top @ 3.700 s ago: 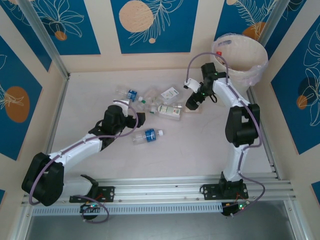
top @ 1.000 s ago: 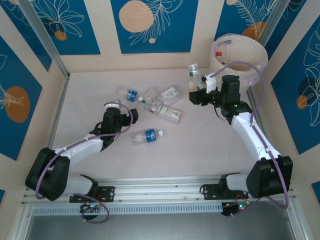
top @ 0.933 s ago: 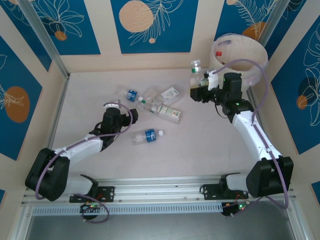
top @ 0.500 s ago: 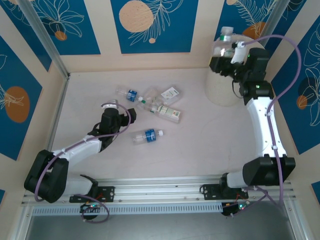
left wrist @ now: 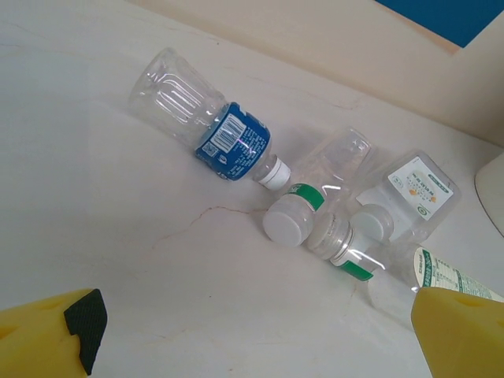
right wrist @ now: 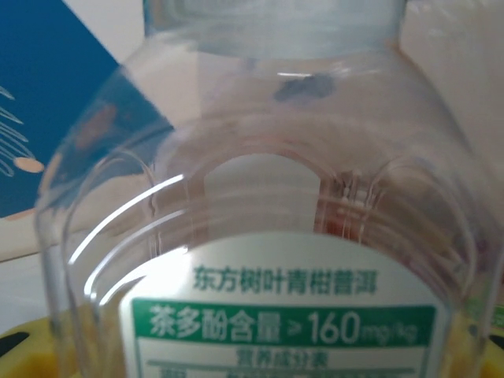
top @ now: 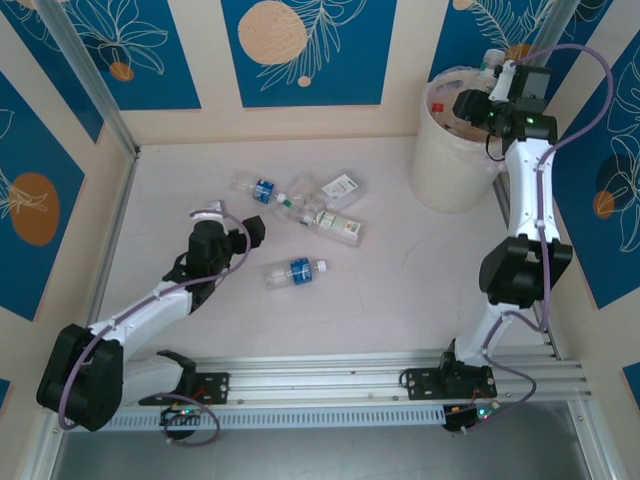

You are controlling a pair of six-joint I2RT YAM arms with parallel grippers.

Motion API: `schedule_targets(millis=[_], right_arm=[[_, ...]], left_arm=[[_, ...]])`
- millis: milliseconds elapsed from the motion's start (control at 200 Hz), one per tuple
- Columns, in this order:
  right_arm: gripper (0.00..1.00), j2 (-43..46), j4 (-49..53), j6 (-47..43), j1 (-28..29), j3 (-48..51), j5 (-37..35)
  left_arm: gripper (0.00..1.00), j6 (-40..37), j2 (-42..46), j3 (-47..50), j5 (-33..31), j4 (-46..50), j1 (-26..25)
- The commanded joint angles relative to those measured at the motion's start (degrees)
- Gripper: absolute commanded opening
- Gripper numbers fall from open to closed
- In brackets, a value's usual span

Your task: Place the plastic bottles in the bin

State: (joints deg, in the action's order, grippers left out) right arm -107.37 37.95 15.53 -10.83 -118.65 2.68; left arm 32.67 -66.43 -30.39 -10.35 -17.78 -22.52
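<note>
Right gripper (top: 474, 102) clamped on a green-labelled bottle (right wrist: 276, 260), held over the bin (top: 448, 172); bottle swamps the wrist lens, cap and base cut off. Left gripper (left wrist: 252, 346) spread wide, yellow fingertips (left wrist: 453, 331) clipped at frame corners, near the loose bottles (left wrist: 315, 220) on the table (left wrist: 94, 205).

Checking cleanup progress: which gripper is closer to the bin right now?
Right. The right gripper holds a green-label bottle over the bin; the left gripper sits open across the table, by the loose bottles.
</note>
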Motion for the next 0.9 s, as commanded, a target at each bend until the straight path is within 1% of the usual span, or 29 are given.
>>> schedule_targets(millis=[0, 55, 165, 195, 260, 325, 465, 575, 610, 720, 815, 895], right_arm=[[0.36, -3.89, 5.64, 2.03, 0.1, -6.43, 0.08], [0.37, -6.32, 7.08, 2.62, 0.27, -8.91, 1.94], [0.45, -8.63, 7.16, 3.02, 1.04, -11.1, 6.09], [0.49, -9.03, 6.77, 3.08, 1.24, -11.29, 6.64], [0.63, -9.61, 6.48, 3.45, 1.68, -11.96, 6.68], [0.74, -9.73, 6.36, 4.09, 1.69, -12.82, 6.77], [0.87, -8.21, 4.2, 4.45, 1.66, -12.43, 8.75], [0.91, -6.55, 3.35, 4.38, 1.67, -11.29, 7.17], [1.0, -5.93, 2.74, 4.25, 1.6, -10.44, 6.63], [0.99, -3.6, 0.03, 4.03, 1.6, -7.1, 5.43], [0.99, -1.39, -1.72, 3.9, 1.56, -4.54, 5.95], [0.99, 0.3, -2.88, 4.15, 1.5, -2.58, 6.83]], left_arm=[[1.0, 0.21, 1.5, 1.2, 1.21, -1.42, 1.03], [1.0, 0.16, 1.94, 1.34, 1.14, -1.14, 1.21], [1.0, 0.06, 2.68, 1.6, 0.77, -0.94, 1.6], [1.0, 0.05, 2.86, 1.66, 0.69, -0.86, 1.64], [1.0, -0.19, 3.0, 1.57, 0.84, -0.61, 1.97], [1.0, -0.48, 3.15, 1.51, 1.41, -0.32, 2.07], [1.0, -2.48, 2.91, 1.05, 4.28, 0.42, 2.4], [1.0, -4.1, 2.54, 0.52, 6.31, 0.82, 2.47], [1.0, -4.72, 2.48, 0.45, 6.81, 0.83, 2.46], [1.0, -6.59, 2.24, -0.14, 8.41, 1.26, 2.48], [1.0, -9.75, 1.9, -0.29, 10.51, 1.19, 2.48], [1.0, -13.31, 0.86, -0.56, 14.46, 1.06, 2.48]])
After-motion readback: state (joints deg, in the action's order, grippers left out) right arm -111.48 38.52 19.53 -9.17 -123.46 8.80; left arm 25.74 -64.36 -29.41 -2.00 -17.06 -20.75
